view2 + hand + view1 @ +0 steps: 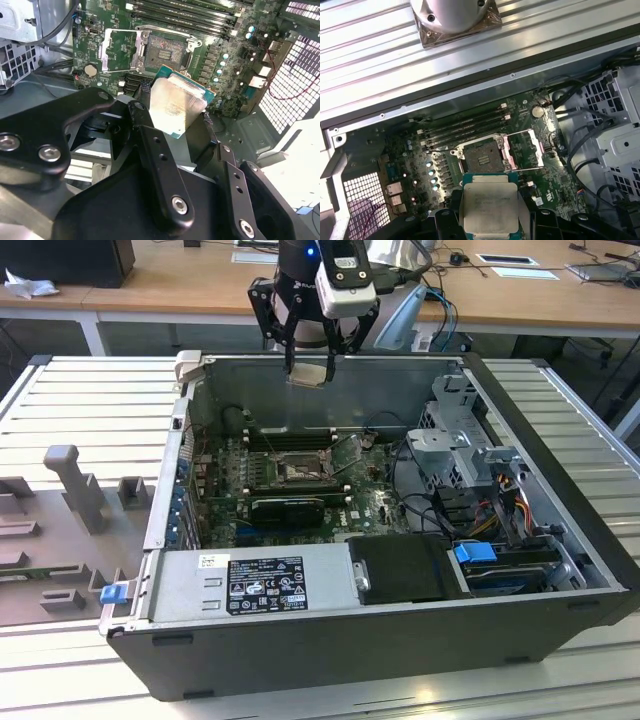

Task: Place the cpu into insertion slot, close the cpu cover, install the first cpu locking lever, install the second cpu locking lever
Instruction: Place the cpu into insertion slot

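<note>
Pincer (308,368) holds cpu (306,377) well above insertion slot (298,471).

Open computer case (350,655); grey power supply (250,585)

My gripper (310,368) is black, with silver screw heads dotting its links in the second wrist view. The cpu (490,207) pinched between its fingers has a pale silvery-beige lid framed by a teal-green edge. The insertion slot (482,159) is a dark pin field inside a silvery rim, and the cpu cover (522,150) is bright silver. The motherboard (547,172) is green. Its memory slots (465,122) are black, its capacitors (429,172) pale blue on top, and its coin cell (537,111) silver. The computer case (400,640) is dark grey outside and bare metal grey within, with a blue clip (113,592) at one corner. The table (90,390) is pale grey, ribbed in parallel stripes.
</note>
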You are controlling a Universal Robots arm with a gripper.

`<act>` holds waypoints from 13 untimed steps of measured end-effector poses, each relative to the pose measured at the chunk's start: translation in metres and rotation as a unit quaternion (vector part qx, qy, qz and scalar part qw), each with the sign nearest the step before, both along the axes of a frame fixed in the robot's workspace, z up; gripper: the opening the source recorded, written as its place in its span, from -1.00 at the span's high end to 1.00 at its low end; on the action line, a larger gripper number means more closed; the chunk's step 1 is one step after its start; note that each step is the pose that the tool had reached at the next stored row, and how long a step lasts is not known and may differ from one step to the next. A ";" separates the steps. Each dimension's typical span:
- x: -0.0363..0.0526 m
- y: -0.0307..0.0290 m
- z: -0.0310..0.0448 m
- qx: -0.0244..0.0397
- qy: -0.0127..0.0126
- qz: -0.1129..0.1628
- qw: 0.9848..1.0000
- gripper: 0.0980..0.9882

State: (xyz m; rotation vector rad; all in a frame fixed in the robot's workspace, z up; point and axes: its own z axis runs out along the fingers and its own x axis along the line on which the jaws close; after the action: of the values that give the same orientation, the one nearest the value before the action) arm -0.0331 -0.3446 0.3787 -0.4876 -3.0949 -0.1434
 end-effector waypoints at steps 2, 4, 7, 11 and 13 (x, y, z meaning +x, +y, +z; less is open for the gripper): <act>0.0000 0.0000 0.0000 0.000 0.000 -0.003 1.000 0.04; 0.0000 0.0000 0.0000 0.000 0.000 -0.008 1.000 0.04; 0.0000 0.0000 0.0000 0.000 0.000 -0.013 1.000 0.04; 0.0000 0.0000 0.0000 0.000 0.000 -0.018 1.000 0.04; 0.0000 0.0000 -0.0001 0.000 0.000 -0.023 1.000 0.04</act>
State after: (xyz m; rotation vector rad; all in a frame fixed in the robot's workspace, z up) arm -0.0331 -0.3446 0.3787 -0.5597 -3.0849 -0.1437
